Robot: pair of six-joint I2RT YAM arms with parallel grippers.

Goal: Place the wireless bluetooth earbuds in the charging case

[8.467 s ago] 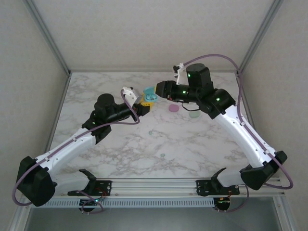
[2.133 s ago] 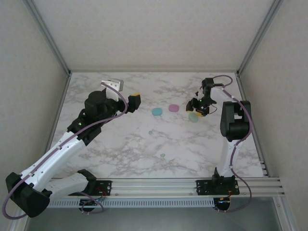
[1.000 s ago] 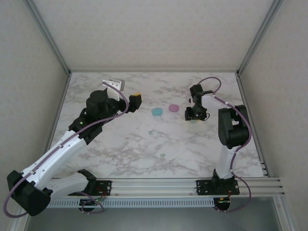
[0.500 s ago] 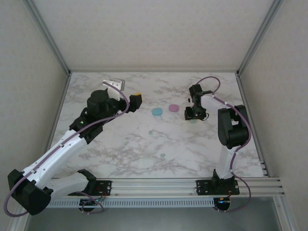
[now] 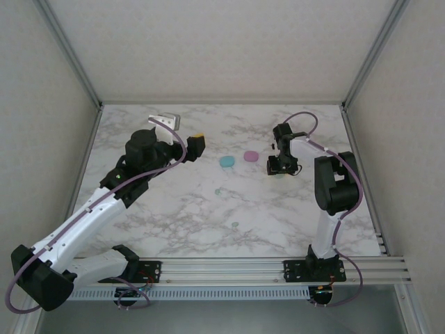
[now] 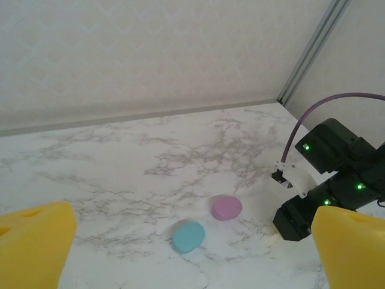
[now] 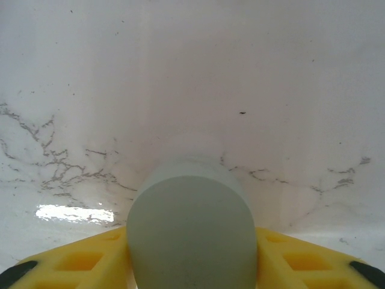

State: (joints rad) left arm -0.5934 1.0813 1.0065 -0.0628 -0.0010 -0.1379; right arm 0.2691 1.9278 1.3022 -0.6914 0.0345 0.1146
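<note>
Fetching a case looks like the step in hand. Right of centre in the overhead view, the right end effector [image 5: 281, 165] is clenched on the mint charging case [image 7: 189, 223], its yellow pads tight against both flanks. The left end effector [image 5: 189, 142] hangs released at upper left above the tabletop [image 5: 174, 209]. Two earbuds [image 5: 217, 191] lie loose mid-frame, below the teal case [image 5: 227, 161] and pink case [image 5: 251, 156]. Next, the mint case probably needs lifting and opening before an earbud goes in.
</note>
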